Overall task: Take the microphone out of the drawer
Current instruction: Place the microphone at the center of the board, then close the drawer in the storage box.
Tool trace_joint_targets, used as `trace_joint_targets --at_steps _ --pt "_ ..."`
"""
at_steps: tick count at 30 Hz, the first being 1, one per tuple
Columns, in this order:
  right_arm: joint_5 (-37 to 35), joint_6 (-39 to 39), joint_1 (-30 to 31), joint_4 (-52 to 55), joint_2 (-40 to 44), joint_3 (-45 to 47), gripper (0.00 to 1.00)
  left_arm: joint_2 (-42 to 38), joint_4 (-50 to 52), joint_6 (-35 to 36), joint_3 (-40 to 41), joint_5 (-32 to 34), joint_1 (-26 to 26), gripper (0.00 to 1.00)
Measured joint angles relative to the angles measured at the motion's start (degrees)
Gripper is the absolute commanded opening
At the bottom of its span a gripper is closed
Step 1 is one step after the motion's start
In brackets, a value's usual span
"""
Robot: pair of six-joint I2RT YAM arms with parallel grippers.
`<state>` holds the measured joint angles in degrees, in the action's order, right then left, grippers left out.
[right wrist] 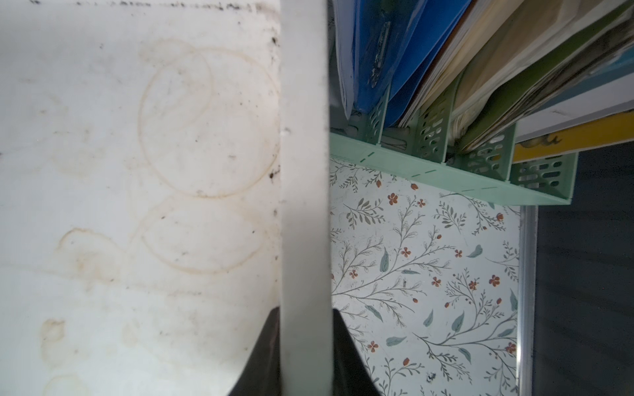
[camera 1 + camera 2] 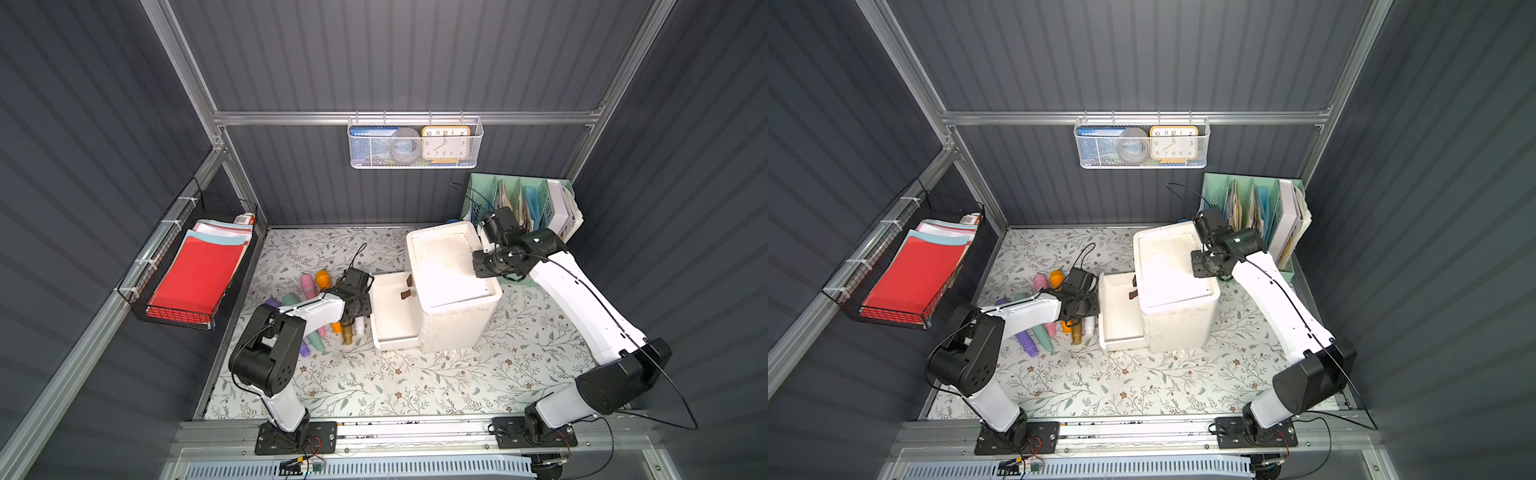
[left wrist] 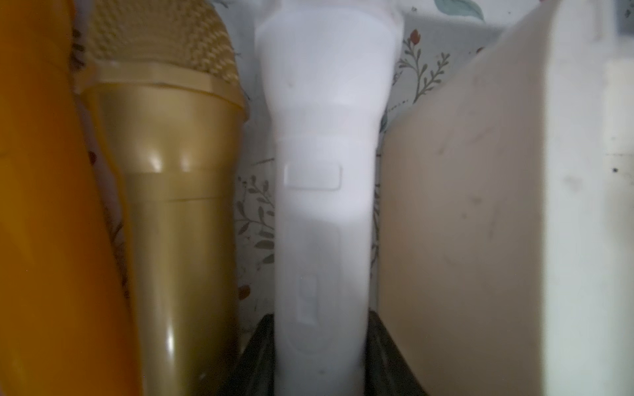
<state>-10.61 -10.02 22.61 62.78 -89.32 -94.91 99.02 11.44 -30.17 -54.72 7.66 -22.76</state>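
left wrist view alone shows left gripper (image 3: 320, 343) clasping white microphone (image 3: 322, 192)

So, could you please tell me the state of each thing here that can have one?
drawer, pulled out, no microphone visible inside
left gripper, shut on white microphone
white microphone, outside drawer, beside gold microphone
right gripper, shut on cabinet rim

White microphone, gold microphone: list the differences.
The white microphone is plain white, the gold microphone shiny gold. The left pincer clasps the white microphone; the gold microphone lies free. The white microphone lies between the gold microphone and the drawer. Both are side by side, outside the drawer.
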Motion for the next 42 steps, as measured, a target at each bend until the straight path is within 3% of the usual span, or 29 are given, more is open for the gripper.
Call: trace_joint_targets --at_steps 18,29,35,38,40,42 --pt "0.0 0.0 0.0 0.0 0.0 0.0 0.03 1.1 1.2 0.1 -0.3 0.5 0.3 0.52" --pt "0.0 0.0 0.0 0.0 0.0 0.0 0.03 -2.8 3.7 0.1 -1.6 1.2 0.3 0.53" --pt "-0.1 0.0 0.1 0.0 -0.1 0.0 0.03 -8.5 4.5 0.7 -1.9 1.9 0.3 0.41" --pt "-0.2 0.0 0.1 0.2 -0.1 -0.1 0.03 -11.1 4.7 1.2 -1.9 2.1 0.8 0.23" --pt "-0.2 0.0 0.1 0.3 -0.2 -0.3 0.03 -12.8 4.3 2.0 -1.6 1.4 1.4 0.03" --pt "-0.2 0.0 0.2 0.3 -0.3 -0.4 0.03 -14.3 3.5 2.3 -0.6 -0.3 2.2 0.00"
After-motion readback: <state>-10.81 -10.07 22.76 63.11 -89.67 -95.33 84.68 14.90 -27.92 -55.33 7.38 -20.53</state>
